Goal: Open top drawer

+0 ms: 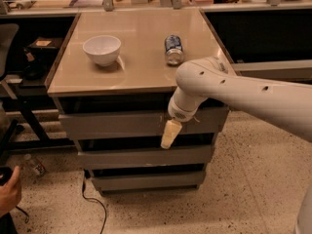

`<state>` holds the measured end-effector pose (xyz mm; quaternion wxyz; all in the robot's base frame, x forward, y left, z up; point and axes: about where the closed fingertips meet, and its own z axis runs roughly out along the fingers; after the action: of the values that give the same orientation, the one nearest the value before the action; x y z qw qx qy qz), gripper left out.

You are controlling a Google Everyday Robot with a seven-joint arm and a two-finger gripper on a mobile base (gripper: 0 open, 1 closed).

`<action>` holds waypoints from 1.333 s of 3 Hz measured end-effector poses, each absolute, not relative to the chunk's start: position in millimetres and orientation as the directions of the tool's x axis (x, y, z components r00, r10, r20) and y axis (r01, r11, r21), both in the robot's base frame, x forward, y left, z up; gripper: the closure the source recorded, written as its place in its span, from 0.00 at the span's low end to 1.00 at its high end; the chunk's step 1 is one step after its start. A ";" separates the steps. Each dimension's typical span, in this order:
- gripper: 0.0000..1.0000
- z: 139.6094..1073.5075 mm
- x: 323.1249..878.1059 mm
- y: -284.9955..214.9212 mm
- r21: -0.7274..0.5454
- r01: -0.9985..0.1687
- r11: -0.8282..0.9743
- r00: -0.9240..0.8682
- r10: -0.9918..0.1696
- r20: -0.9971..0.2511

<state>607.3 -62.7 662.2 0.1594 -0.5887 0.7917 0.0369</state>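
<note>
The top drawer point(112, 124) is the wide grey handleless front just under the tan counter top, with small white scratches near its middle. It looks shut or nearly so, with a dark gap above it. My gripper point(168, 135) hangs from the white arm in front of the drawer's right half, its pale fingers pointing down over the drawer's lower edge and the dark gap below it. Two shorter grey drawer fronts point(146, 158) sit below.
A white bowl point(101, 49) and a can lying on its side point(173, 49) rest on the counter top point(136, 67). A person's hand point(9, 193) is at the lower left. A cable point(92, 199) trails on the speckled floor. A dark chair stands at left.
</note>
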 end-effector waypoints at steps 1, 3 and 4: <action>0.00 658.8 606.9 -61.5 -0.124 -0.945 0.301 -0.255 -0.921 -0.294; 0.00 641.7 572.7 -73.1 -0.038 -0.956 0.292 -0.272 -0.926 -0.262; 0.00 645.2 546.7 -85.6 0.015 -0.956 0.293 -0.287 -0.923 -0.257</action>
<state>546.7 -85.6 645.2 0.0999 -0.5886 0.7979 0.0828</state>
